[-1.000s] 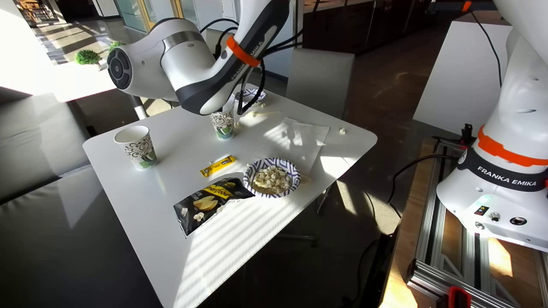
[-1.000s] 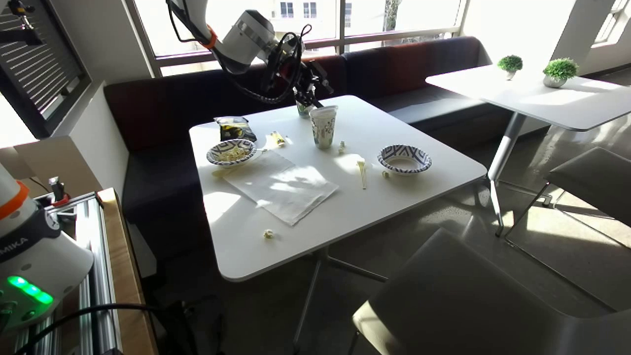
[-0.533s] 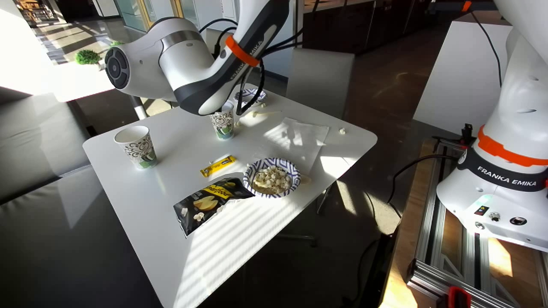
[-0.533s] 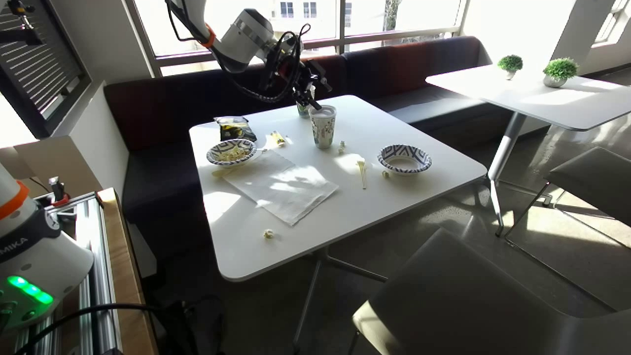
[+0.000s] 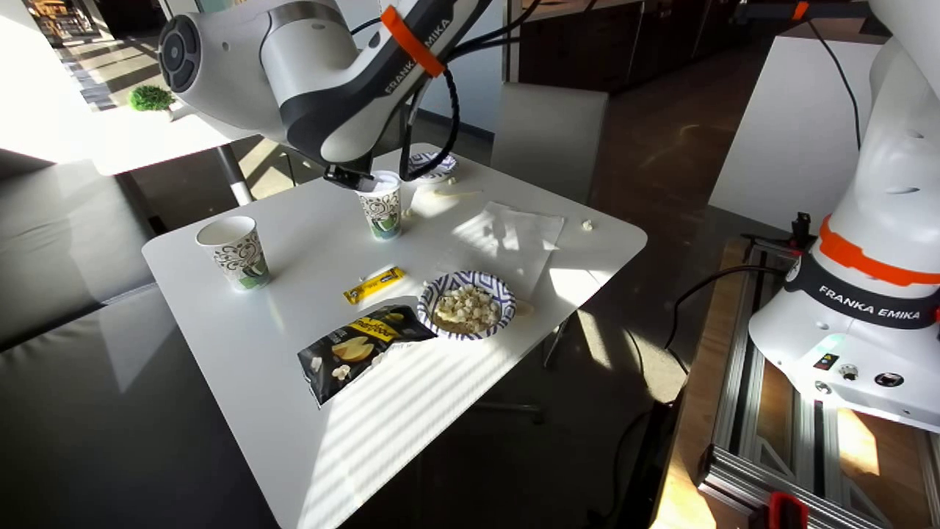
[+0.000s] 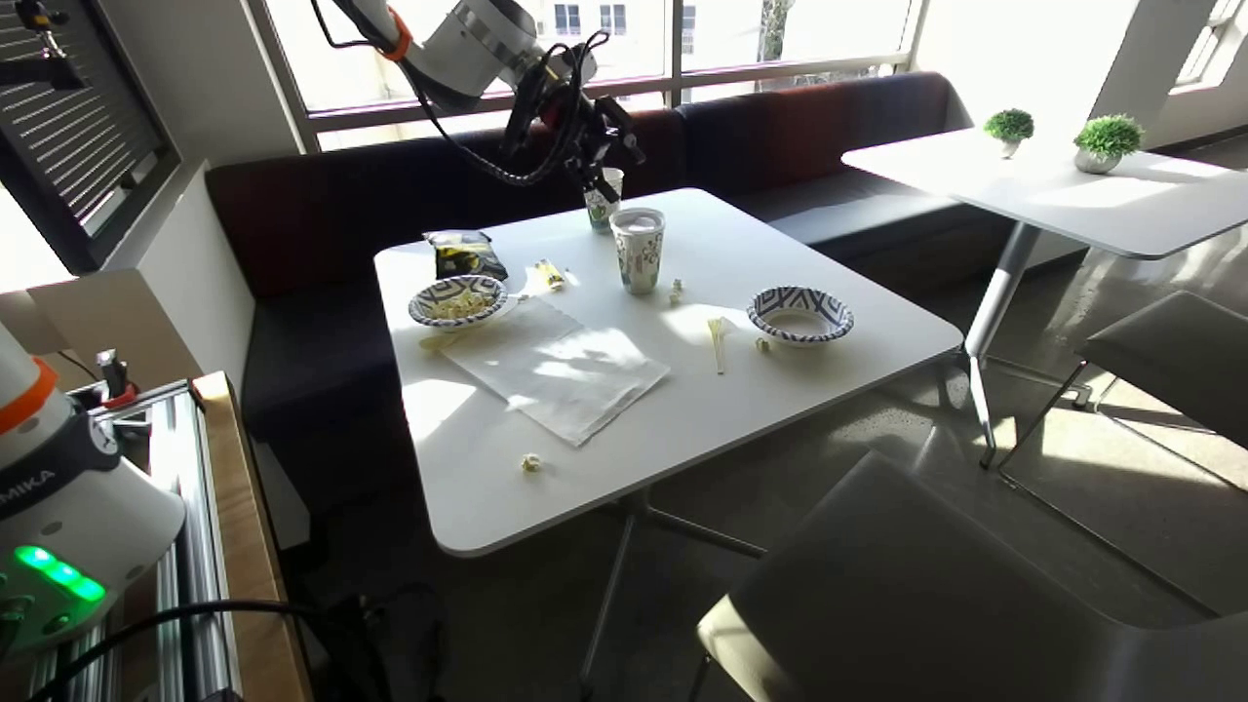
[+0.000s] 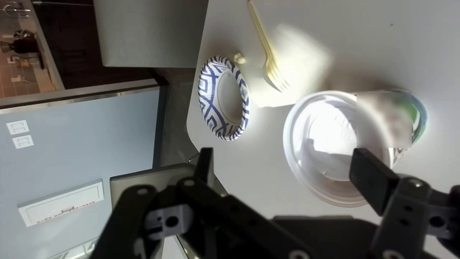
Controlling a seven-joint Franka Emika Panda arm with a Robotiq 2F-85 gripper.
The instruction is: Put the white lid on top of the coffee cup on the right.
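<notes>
The white lid (image 7: 320, 162) rests over the mouth of the coffee cup (image 6: 639, 261), whose printed side also shows in an exterior view (image 5: 382, 213). Whether its rim is pressed down all round I cannot tell. That cup stands upright on the table. My gripper (image 7: 284, 165) is open just above and to one side of it, its two fingers (image 7: 372, 180) wide apart with nothing held. In the wrist view one finger overlaps the lid's edge. From outside, the gripper (image 6: 624, 174) hangs clear above the cup. A second printed cup (image 5: 235, 253), uncovered, stands farther off.
A patterned bowl (image 6: 801, 317) and a fork (image 7: 267, 46) lie near the lidded cup. A bowl of popcorn (image 5: 466, 305), a black snack bag (image 5: 360, 349), a yellow packet (image 5: 374, 285) and a napkin (image 6: 565, 375) share the white table (image 5: 294, 308). The second cup stands well away from the gripper.
My gripper has come up and away from the lid while its jaws spread wider. The lid has stayed on the cup, and the cups have kept their places.
</notes>
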